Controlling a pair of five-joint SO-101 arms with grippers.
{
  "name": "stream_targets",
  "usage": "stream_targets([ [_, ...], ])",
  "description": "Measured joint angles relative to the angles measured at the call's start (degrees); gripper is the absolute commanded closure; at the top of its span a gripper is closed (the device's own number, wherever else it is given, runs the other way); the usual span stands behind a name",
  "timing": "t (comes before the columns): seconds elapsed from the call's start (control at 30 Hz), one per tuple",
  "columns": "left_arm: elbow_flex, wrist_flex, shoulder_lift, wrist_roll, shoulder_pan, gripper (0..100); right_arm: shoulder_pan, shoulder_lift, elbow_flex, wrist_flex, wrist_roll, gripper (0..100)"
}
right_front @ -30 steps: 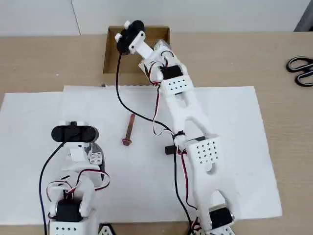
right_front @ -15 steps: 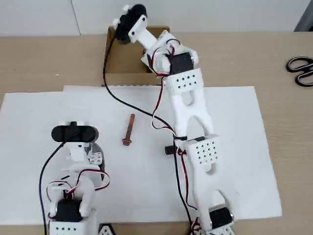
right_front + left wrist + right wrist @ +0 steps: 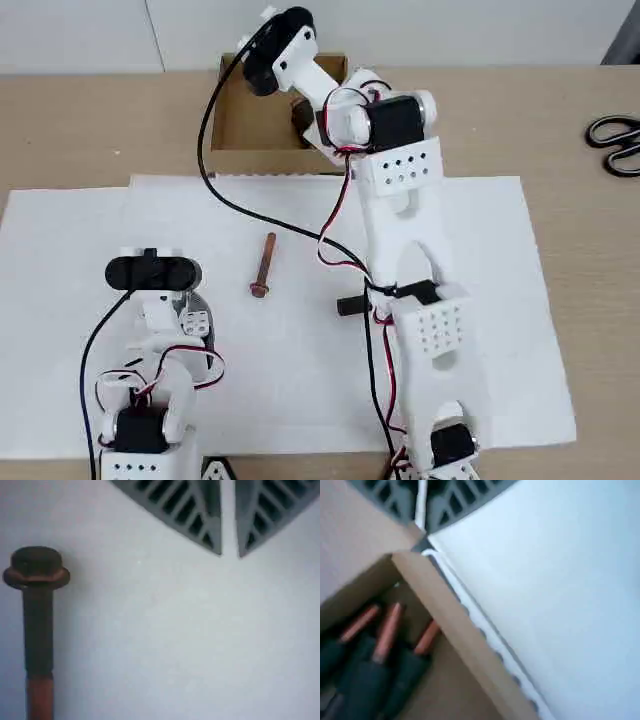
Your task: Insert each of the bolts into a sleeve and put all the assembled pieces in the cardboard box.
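Jaws on the left arm nearly together, a thin slit between the tips, clamped on nothing, hanging just over the white sheet (image 3: 500,250) near the head of the loose bolt (image 3: 263,265). Jaws on the right arm likewise close together and empty, poised above a corner of the cardboard box (image 3: 228,120) at the far side of the counter (image 3: 90,120), with three assembled pieces (image 3: 375,665) lying side by side inside, copper tips poking from dark sleeves. Judged from this: box drop done, one bolt left to pair. Short dark piece (image 3: 350,305) on the sheet against the right arm, perhaps the last sleeve, too small to tell. For a clean pickup: open the left jaws wide before descending; shift sideways to centre over the shank, not the flanged head; set the jaws across the bolt's length; come down to the paper and close firmly at mid-shank, leaving the copper end free for insertion. Lift straight up to avoid dragging or wrinkling the sheet. Bring the right arm back clear of the box wall first, minding the trailing black cable (image 3: 203,150) near the bolt. Hold bolt and sleeve on one axis before pushing; likely to jam if tilted
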Motion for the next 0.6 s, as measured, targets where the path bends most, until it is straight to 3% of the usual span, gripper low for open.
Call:
stream_targets([
  [0.13,0.0,0.0,0.0,0.0,0.0,99,-0.2,-12.6,17.0,0.0,-0.5,98.2],
  [0.3,0.0,0.0,0.0,0.0,0.0,99,-0.1,-28.2,42.1,0.0,-0.5,86.7],
  [0.4,0.0,0.0,0.0,0.0,0.0,99,-0.1,-35.6,54.6,0.0,-0.5,86.5],
  [0.6,0.0,0.0,0.0,0.0,0.0,99,-0.1,-42.6,71.6,0.0,6.5,86.3],
])
